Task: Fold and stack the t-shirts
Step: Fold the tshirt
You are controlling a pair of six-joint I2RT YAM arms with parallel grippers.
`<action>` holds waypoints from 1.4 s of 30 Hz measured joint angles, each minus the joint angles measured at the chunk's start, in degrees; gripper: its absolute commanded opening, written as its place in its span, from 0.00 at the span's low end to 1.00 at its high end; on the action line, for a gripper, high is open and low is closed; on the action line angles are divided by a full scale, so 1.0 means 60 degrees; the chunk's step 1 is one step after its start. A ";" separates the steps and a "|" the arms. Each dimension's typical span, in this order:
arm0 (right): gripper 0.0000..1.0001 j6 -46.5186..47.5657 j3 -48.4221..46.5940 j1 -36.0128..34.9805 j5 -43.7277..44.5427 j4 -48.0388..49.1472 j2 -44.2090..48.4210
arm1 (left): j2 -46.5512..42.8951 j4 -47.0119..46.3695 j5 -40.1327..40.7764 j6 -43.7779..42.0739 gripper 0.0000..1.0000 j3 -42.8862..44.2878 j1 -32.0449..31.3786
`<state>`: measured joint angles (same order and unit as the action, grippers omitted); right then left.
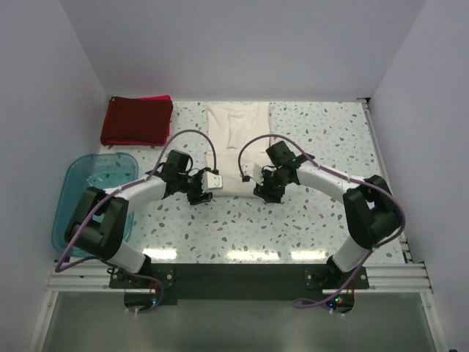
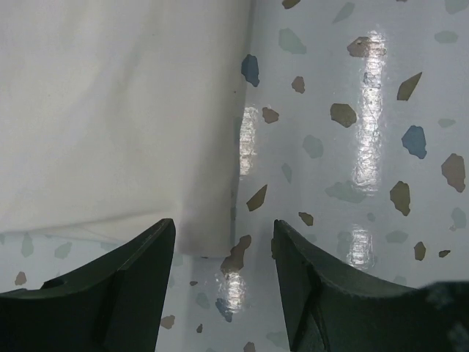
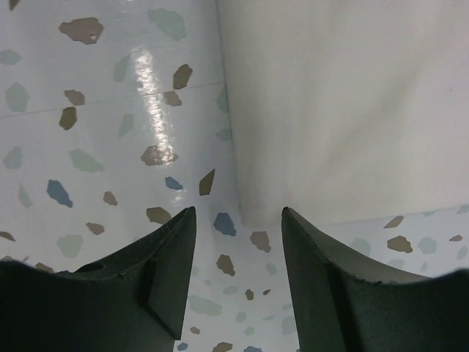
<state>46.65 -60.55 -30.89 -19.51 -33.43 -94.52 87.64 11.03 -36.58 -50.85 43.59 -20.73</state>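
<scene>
A cream-white t-shirt (image 1: 238, 139) lies as a long folded strip in the middle of the table, running from the back edge toward the arms. My left gripper (image 1: 200, 193) hovers at its near left corner and my right gripper (image 1: 265, 191) at its near right corner. In the left wrist view the cloth (image 2: 110, 110) ends just ahead of the open left gripper (image 2: 223, 227), with its corner between the fingertips. The right wrist view shows the cloth (image 3: 344, 103) the same way ahead of the open right gripper (image 3: 238, 214). A folded dark red t-shirt (image 1: 135, 121) sits at the back left on a pink one (image 1: 158, 97).
A translucent teal tub (image 1: 94, 192) stands at the table's left edge, beside the left arm. White walls close in the back and both sides. The speckled tabletop (image 1: 330, 139) stretches to the right of the cream shirt.
</scene>
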 measured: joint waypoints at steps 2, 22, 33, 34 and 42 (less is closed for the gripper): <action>0.54 0.0084 0.0018 0.0029 0.0178 0.0313 -0.0200 | 0.0000 -0.0266 0.0229 -0.0379 0.61 -0.0215 -0.0259; 0.00 0.0601 0.0164 0.0069 0.0856 0.1286 -0.0911 | 0.0903 -0.0576 0.1351 -0.1854 0.03 0.0160 -0.0448; 0.00 0.0423 -0.2499 0.0769 0.0663 -0.0699 -0.0747 | 0.0900 0.1840 0.1319 -0.0688 0.00 0.3829 -0.0288; 0.00 0.0430 -0.2798 0.0856 0.0623 -0.0834 -0.0732 | 0.0900 0.1909 0.1330 -0.0579 0.00 0.4160 -0.0248; 0.00 0.0721 -0.4200 0.1293 0.0339 -0.1752 -0.0627 | 0.0874 0.2353 0.1293 -0.0102 0.00 0.4918 -0.0073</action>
<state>50.98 -85.76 -23.14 -17.47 -43.94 -98.28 92.88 25.15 -28.82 -51.46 73.10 -21.17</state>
